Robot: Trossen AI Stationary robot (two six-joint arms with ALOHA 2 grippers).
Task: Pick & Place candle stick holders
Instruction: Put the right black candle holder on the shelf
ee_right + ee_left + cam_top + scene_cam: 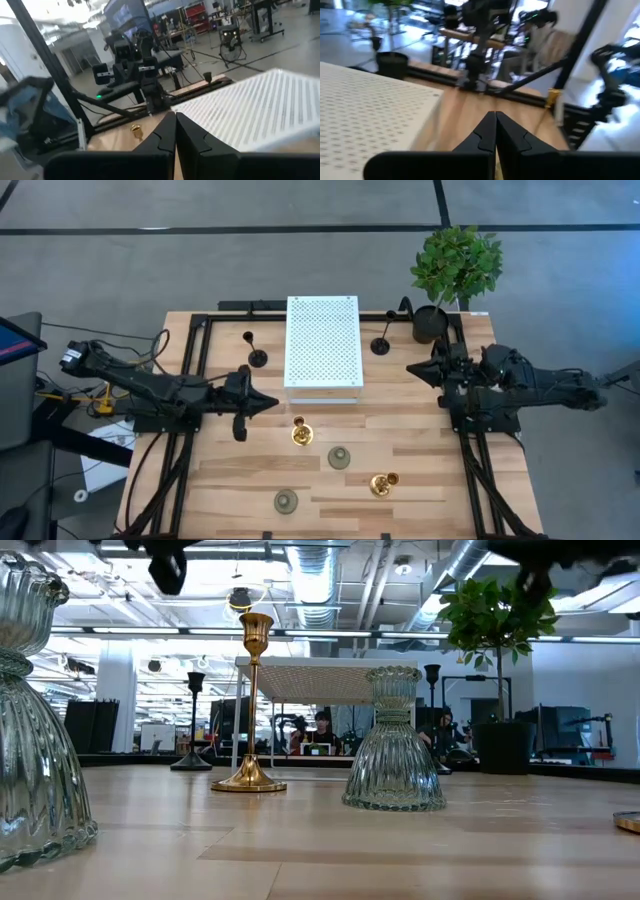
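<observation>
Wooden desk carries six candle stick holders: two black flanking the white perforated platform at upper centre, two gold and two grey-green in the lower centre. Left claw and right claw hover at mid-frame, both pinched closed and empty. Risk: the lower right gold holder stands upright; a closed claw descending could topple it or its neighbours.

Pale matt wood worktop; shiny gold metal holder; clear ribbed glass holder; white perforated shelf
</observation>
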